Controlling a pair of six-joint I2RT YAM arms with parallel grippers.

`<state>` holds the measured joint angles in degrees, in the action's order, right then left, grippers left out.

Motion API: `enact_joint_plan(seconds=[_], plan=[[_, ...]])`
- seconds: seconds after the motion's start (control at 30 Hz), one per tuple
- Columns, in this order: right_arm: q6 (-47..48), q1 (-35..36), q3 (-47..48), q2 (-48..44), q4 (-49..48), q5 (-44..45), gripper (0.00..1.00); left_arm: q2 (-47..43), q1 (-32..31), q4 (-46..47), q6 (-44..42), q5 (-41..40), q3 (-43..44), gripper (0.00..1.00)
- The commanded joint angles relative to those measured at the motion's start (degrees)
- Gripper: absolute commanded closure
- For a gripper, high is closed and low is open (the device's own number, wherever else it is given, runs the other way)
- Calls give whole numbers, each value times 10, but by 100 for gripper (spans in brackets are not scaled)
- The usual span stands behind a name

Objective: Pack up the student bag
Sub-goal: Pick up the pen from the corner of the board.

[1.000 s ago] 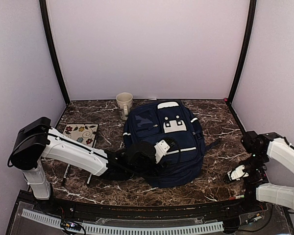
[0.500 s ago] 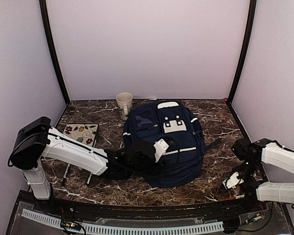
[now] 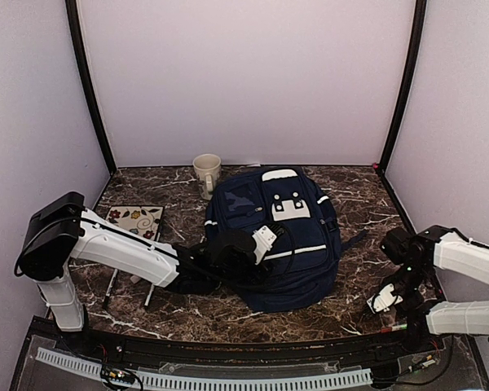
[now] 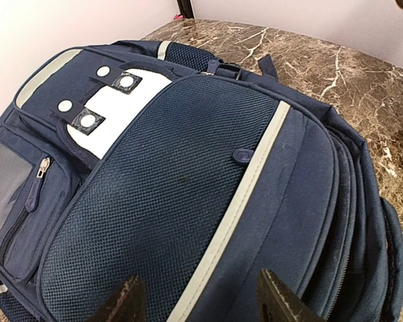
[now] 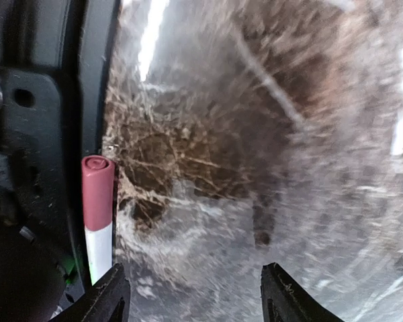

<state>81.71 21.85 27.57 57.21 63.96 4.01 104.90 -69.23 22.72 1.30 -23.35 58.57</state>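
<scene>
1. The student bag (image 3: pixel 273 236) lies flat with its front panel up in the middle of the marble tabletop (image 3: pixel 359 204). Its white handle patch points toward the back wall.
2. The left gripper (image 4: pixel 203 302) sits low over the bag's mesh front pocket (image 4: pixel 168 201). Its fingers (image 4: pixel 127 300) are spread apart with nothing clamped between them, and I cannot tell whether the tips touch the fabric.
3. The right gripper (image 5: pixel 196 295) hangs well to the right of the bag, aimed down at bare marble, with its jaws apart and empty.
4. Also to the right of the bag, a red-capped marker (image 5: pixel 97 201) lies along the table's black edge, close to the right gripper.
5. A cream mug (image 3: pixel 206 173) stands just behind the bag's left corner.
6. A flower-patterned notebook (image 3: pixel 134 221) lies to the left of the bag.
</scene>
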Motion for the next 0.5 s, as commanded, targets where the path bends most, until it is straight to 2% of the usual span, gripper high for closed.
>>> enact_joint_plan(seconds=[0.0, 0.47], plan=[[32, 12, 28, -4, 50, -49, 32, 3, 6, -7, 5, 7, 5, 41], [73, 128, 16, 15, 51, -39, 28, 6, 13, -11, 12, 0, -1, 41]])
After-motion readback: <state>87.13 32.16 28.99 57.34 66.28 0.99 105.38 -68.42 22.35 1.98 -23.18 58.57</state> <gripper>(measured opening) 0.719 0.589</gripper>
